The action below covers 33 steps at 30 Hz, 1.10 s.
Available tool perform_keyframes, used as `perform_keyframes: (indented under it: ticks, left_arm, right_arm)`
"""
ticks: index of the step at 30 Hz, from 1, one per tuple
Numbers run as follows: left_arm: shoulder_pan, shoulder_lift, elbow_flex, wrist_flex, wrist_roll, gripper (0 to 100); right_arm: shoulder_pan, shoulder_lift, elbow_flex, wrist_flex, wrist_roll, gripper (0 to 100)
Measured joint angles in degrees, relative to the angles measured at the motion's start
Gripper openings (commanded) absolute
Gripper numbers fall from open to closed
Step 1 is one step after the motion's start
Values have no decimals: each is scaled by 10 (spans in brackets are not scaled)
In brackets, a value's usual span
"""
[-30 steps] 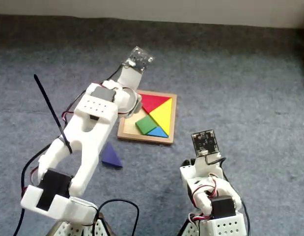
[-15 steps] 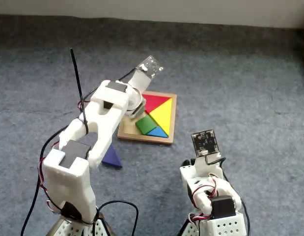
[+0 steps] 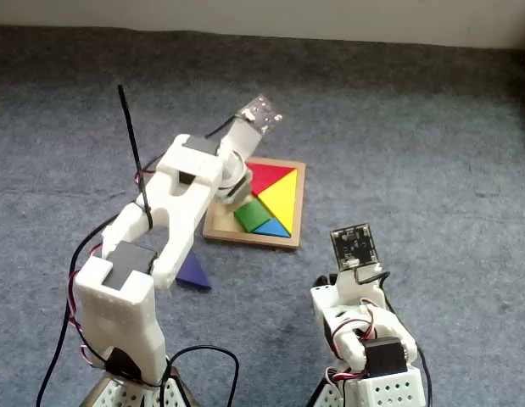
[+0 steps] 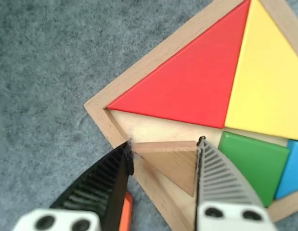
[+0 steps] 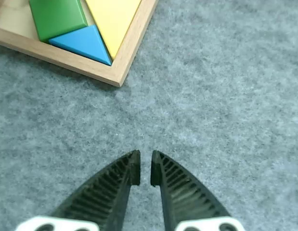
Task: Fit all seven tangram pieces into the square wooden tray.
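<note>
left gripper (image 4: 164, 143) is clamped on the tan triangle (image 4: 173, 166) at the tray (image 4: 98, 108) corner; looks mid-placement; next it needs seating flat under the red triangle (image 4: 187, 91); right gripper (image 5: 144, 168) empty, fingers nearly together

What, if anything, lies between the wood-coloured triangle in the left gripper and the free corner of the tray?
Nothing visible does. The left gripper holds the wood-coloured triangle right at the open corner of the tray. The red triangle and the green square border that bare floor but do not cover it.
</note>
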Motion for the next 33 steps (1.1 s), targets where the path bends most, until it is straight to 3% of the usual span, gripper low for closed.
perform_keyframes:
  ticks: [5, 11, 21, 27, 33]
  left_arm:
    - [0, 0, -29, 40, 36, 264]
    - [0, 0, -33, 55, 55, 266]
    - [-20, 0, -46, 55, 62, 115]
    - [-55, 0, -47, 55, 118, 130]
    - [-52, 4, -39, 55, 127, 130]
  right_arm:
    - [0, 0, 0, 0, 0, 55]
    - [0, 0, 0, 0, 0, 55]
    - [0, 0, 0, 0, 0, 55]
    - [0, 0, 0, 0, 0, 55]
    - [0, 0, 0, 0, 0, 55]
